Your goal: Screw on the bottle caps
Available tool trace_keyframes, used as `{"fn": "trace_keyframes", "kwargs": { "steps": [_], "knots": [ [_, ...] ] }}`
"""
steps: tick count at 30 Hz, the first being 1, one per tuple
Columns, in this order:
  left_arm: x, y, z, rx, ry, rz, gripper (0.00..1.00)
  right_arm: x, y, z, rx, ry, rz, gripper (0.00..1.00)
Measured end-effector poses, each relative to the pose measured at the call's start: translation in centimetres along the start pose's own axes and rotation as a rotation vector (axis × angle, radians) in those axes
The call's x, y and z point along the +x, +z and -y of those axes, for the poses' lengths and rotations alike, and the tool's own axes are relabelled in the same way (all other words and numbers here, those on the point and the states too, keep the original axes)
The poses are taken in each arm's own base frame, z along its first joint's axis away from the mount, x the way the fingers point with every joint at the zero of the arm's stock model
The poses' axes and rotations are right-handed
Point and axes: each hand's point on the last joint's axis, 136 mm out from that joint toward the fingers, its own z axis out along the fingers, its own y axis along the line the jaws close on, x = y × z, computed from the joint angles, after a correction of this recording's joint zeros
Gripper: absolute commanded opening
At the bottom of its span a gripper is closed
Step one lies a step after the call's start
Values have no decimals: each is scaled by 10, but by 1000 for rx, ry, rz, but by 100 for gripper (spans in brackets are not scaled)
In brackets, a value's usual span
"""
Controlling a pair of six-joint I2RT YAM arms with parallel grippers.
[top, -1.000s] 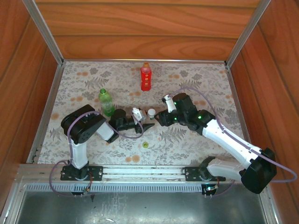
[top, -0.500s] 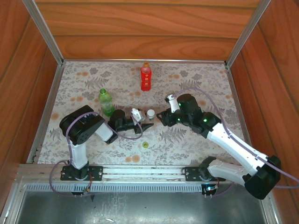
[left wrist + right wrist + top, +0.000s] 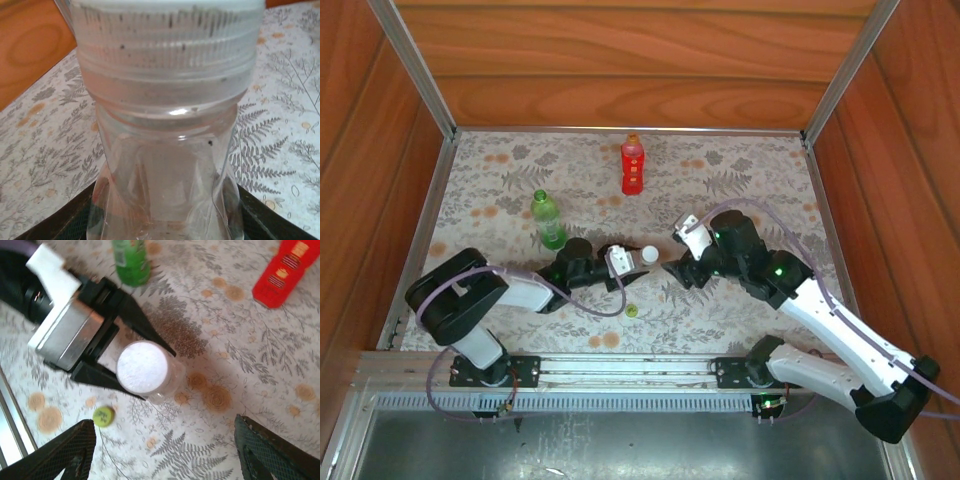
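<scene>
The left gripper [image 3: 636, 261] is clamped on the short clear bottle [image 3: 165, 165], which stands mid-table with the white cap [image 3: 142, 366] on its neck. The right gripper [image 3: 165, 425] hangs just beside it, jaws apart, holding nothing. There are three bottles in all: the clear one, a green bottle [image 3: 547, 220] and a red bottle [image 3: 633, 168]. One yellow-green cap [image 3: 632, 311] lies loose on the tablecloth [image 3: 740, 160] nearby. Both arms reach inward, low.

We counted three bottles: one green bottle [image 3: 548, 222], one red bottle [image 3: 633, 170] and one clear bottle [image 3: 165, 190]. We counted three caps: one orange cap [image 3: 633, 139], one white cap [image 3: 142, 366] and one yellow-green cap [image 3: 632, 311]. There were two arms, the left arm [image 3: 525, 292] and the right arm [image 3: 820, 305], and one tablecloth [image 3: 750, 160].
</scene>
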Motion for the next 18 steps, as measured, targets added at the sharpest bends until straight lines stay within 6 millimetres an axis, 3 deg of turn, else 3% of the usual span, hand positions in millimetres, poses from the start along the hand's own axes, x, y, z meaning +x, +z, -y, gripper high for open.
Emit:
{"fn": "trace_keyframes", "kwargs": {
  "steps": [8,18],
  "knots": [
    [16,-6,8,-5,115,-128,56,2,0,-26,-76,-409,-73,72],
    [20,-9,12,9,146,-163,56,13,45,-25,-93,-617,-216,64]
  ]
}}
